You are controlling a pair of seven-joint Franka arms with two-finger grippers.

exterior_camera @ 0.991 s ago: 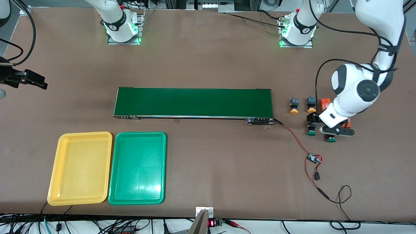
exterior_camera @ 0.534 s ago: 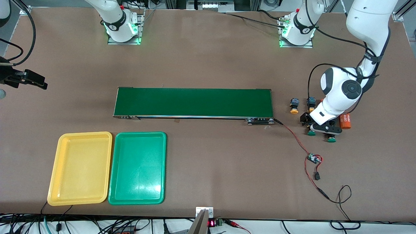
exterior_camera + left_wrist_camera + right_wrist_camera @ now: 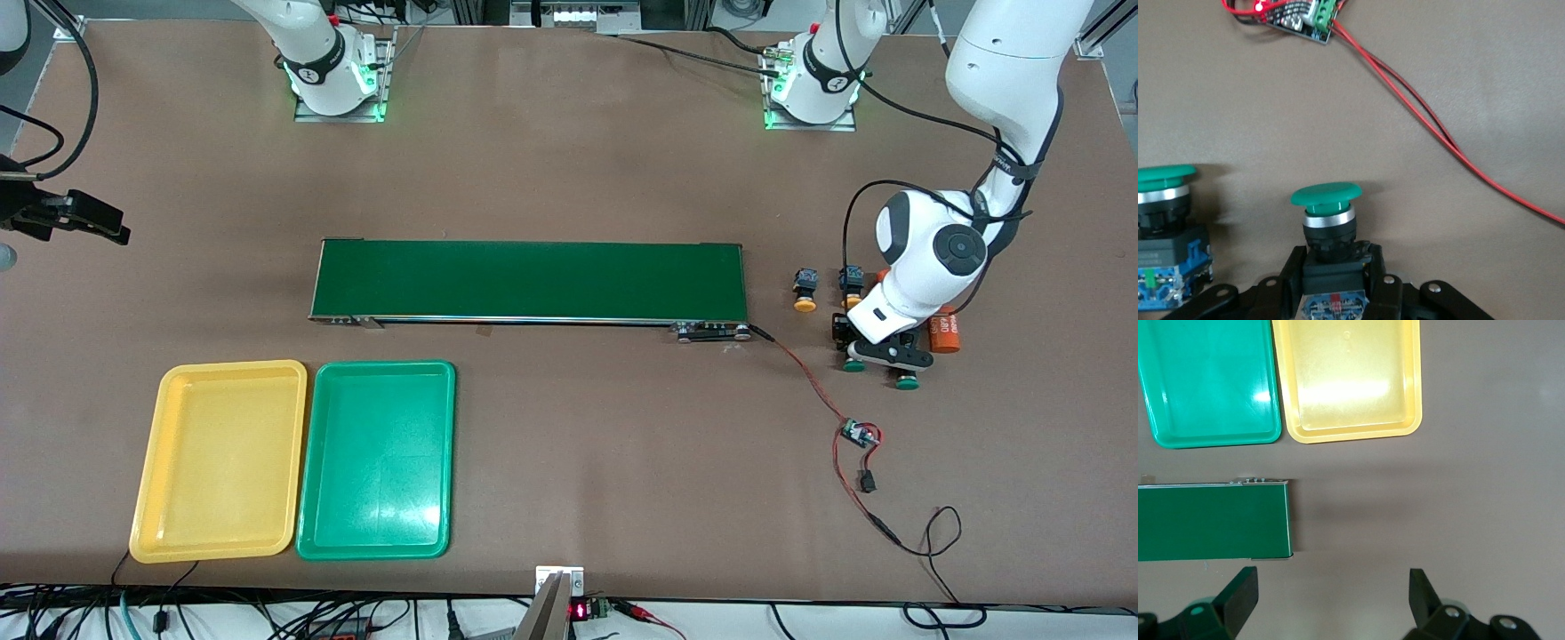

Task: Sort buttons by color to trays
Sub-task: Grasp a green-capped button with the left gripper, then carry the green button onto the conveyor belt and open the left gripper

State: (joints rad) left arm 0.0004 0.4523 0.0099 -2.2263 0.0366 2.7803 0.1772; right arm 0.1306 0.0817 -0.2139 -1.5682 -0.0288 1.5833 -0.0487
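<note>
Green-capped button sits clamped in my left gripper; my right gripper waits, fingers apart.

We see one wide brown bench, matte and evenly lit, with soft glare only. Along its edge nearest the front camera, tangled cables hang below, beside a small red digit display. At the edge farthest from that camera, metal framing shows.
</note>
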